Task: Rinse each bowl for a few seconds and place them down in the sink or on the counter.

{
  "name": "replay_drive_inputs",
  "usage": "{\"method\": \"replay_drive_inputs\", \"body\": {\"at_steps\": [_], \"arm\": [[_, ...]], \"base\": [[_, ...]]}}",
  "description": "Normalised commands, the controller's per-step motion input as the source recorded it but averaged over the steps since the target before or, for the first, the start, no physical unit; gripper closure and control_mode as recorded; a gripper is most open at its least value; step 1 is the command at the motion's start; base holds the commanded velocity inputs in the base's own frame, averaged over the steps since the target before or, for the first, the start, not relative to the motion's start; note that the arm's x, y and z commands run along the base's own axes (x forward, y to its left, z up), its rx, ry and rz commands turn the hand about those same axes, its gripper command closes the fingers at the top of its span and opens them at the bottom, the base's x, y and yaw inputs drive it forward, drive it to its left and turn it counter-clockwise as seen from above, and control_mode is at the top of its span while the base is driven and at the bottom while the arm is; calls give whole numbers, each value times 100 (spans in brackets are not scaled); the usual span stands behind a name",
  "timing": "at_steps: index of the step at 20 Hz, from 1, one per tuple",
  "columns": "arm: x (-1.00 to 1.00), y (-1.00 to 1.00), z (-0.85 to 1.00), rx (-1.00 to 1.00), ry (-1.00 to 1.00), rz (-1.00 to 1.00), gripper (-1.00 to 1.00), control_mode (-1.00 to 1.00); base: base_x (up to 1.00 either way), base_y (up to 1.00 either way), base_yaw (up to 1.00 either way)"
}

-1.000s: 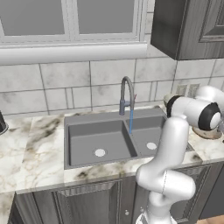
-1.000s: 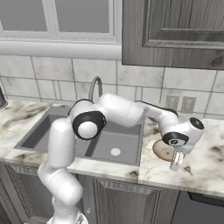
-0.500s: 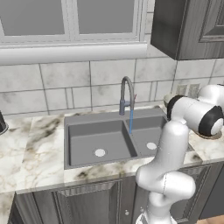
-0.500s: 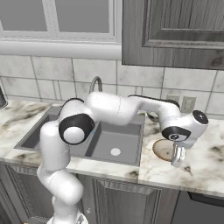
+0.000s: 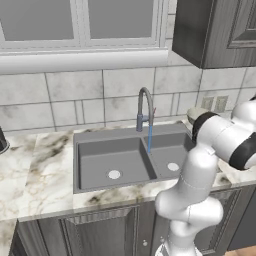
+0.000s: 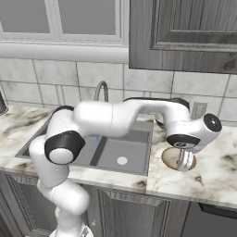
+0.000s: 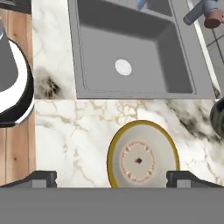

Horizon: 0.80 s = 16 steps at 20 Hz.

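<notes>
Bowl (image 7: 142,159) on counter (image 7: 74,144) just right of sink (image 6: 134,163); faucet (image 5: 144,107) behind sink divider; second bowl (image 5: 196,115) on counter behind, near wall.

A window (image 5: 82,22) with a pale frame is sitting above a wide sill (image 5: 85,60), over a backsplash of grey-veined tiles (image 5: 70,95). A dark grey wall cabinet (image 6: 185,34) is hanging at the right, with a double wall outlet (image 5: 214,104) showing on the tiles beneath it. Dark grey panelled base cabinets (image 5: 85,232) are running along below. A strip of wooden floor (image 7: 15,92) is showing in the hand view. A dark object (image 5: 2,140), cut off at the left edge, is standing too cropped to identify.
</notes>
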Motion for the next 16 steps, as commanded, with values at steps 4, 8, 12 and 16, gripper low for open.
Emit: {"method": "replay_drive_inputs", "body": {"at_steps": [4,8,12,16], "arm": [[-8,21,39,0,-20,-5,-100,-100],[0,36,33,0,-19,-6,-100,-100],[0,31,28,-2,-19,-7,-100,-100],[0,21,26,-1,-16,-8,-100,-100]], "base": [[0,0,0],[0,0,0],[0,0,0],[0,0,0]]}}
